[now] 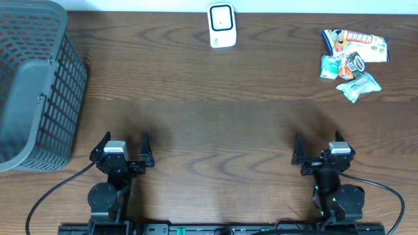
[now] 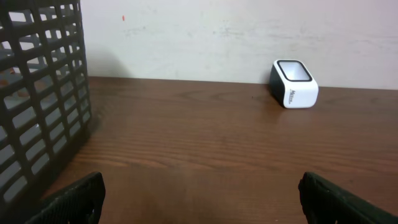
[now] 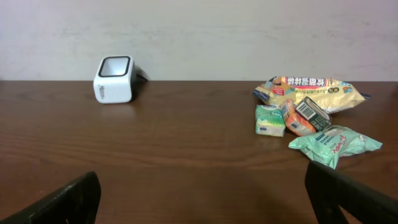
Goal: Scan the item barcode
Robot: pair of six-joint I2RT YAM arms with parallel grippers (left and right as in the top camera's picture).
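Observation:
A white barcode scanner stands at the table's far edge, near the middle; it also shows as the scanner and the scanner. Several snack packets lie in a pile at the far right: a long printed bag, a small green pack, an orange item with a barcode and a mint-green pouch. My left gripper rests open at the near left, close beside the mesh basket. My right gripper rests open at the near right, with nothing between its fingers.
A dark grey mesh basket fills the far left of the table, and its wall stands close on the left in the left wrist view. A pale wall runs behind the table's far edge.

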